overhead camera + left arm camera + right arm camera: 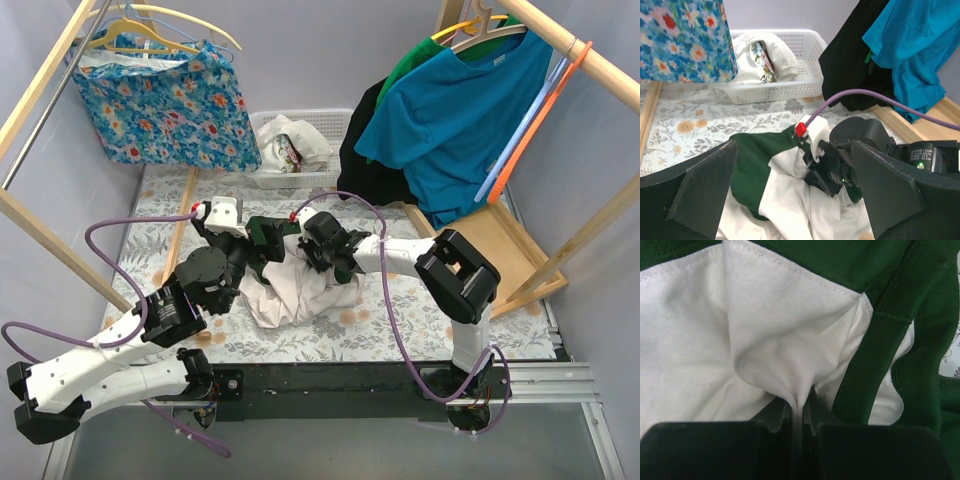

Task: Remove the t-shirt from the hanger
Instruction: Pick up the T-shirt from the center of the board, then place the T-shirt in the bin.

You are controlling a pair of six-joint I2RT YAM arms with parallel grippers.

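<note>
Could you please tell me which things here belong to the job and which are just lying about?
Job: white-and-green t-shirt; right gripper, shut on its white fabric; left gripper, open beside it.

Lying about: floral garment; white basket; blue t-shirt; black garment; yellow hangers.

The white cotton t-shirt with dark green sleeves and trim (285,295) lies in a crumpled heap on the flowered desk (390,325) — about in the middle, a little toward the near edge. Its white body is bunched and folded over itself, and the green parts show mostly on the far side of the heap. One stitched white fold is drawn up into a peak and pinched between the closed fingers of the right tool (800,412) — a green band runs just beside it.
</note>
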